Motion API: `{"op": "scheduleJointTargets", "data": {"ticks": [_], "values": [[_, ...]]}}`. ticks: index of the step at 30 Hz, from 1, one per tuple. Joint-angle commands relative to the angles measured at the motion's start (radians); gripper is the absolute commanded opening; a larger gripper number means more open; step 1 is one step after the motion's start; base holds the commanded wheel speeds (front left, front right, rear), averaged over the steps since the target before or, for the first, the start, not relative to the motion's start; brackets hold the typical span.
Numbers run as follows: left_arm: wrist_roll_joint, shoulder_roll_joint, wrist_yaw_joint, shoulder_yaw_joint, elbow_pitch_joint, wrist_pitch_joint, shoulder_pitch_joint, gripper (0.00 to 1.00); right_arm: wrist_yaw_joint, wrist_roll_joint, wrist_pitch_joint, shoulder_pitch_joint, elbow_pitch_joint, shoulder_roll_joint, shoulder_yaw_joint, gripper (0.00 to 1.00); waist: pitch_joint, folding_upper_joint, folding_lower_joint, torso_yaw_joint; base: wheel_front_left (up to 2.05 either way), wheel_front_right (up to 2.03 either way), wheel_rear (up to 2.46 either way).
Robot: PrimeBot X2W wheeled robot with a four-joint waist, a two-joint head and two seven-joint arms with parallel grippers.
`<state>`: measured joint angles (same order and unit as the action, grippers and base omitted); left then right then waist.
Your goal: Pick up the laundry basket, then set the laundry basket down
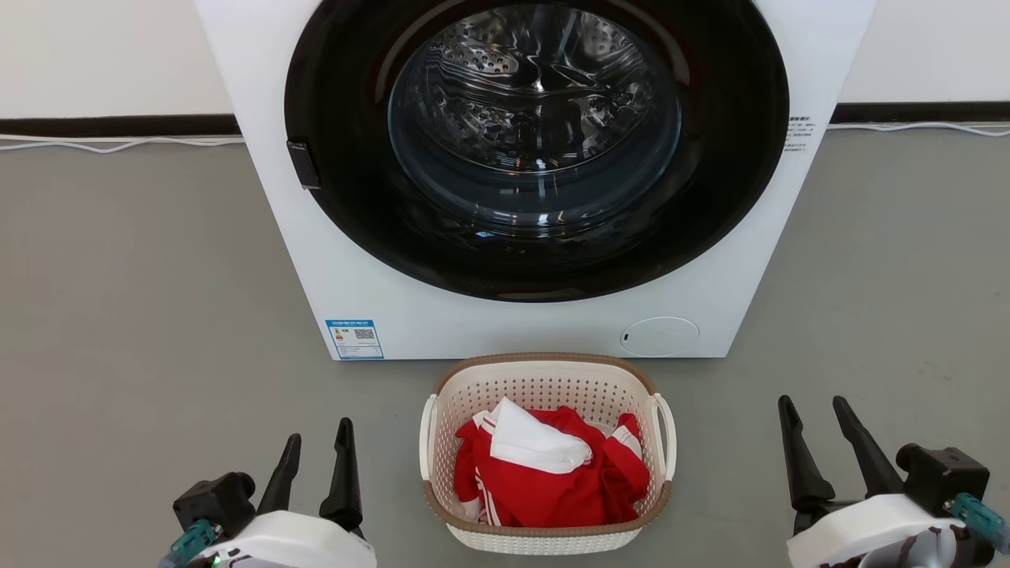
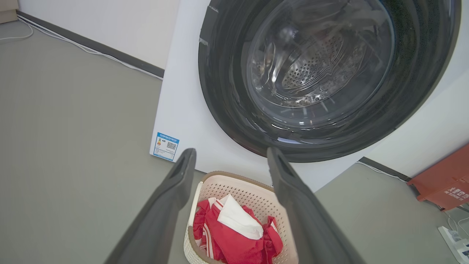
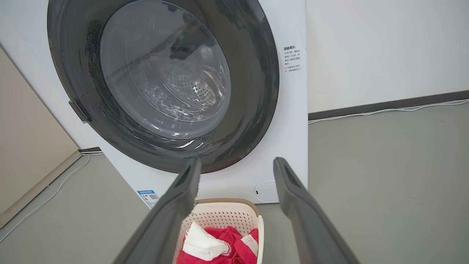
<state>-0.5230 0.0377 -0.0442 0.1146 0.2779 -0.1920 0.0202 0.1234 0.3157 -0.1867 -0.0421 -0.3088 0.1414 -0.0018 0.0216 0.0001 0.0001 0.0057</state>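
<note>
Currently I have both pairs of jaws spread wide, holding nothing. The laundry basket (image 1: 544, 539) sits on the floor (image 1: 118, 315) between my left gripper (image 1: 319, 432) and right gripper (image 1: 811, 402), clear of both, red clothes (image 1: 552, 493) inside and a washing machine (image 1: 473, 323) just beyond it.

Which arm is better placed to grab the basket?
Left, slightly: the left gripper sits nearer the basket than the right gripper does. Both are open, empty, flanking it.
</note>
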Motion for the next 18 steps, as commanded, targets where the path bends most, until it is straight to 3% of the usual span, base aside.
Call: {"op": "scheduleJointTargets", "data": {"ticks": [1, 18], "values": [[0.033, 0.009, -0.007, -0.019, -0.028, -0.017, 0.045, 1.00, 0.006, -0.029, -0.022, -0.033, 0.017, 0.016, 0.017, 1.00, 0.000, -0.0001, -0.0001, 0.000, 0.00, 0.00, 0.00], [0.211, 0.012, -0.032, 0.000, -0.031, -0.067, 0.048, 1.00, 0.007, -0.222, -0.072, -0.036, -0.010, 0.023, 0.026, 1.00, 0.002, -0.0001, -0.0001, -0.001, 0.00, 0.00, 0.00]]}}
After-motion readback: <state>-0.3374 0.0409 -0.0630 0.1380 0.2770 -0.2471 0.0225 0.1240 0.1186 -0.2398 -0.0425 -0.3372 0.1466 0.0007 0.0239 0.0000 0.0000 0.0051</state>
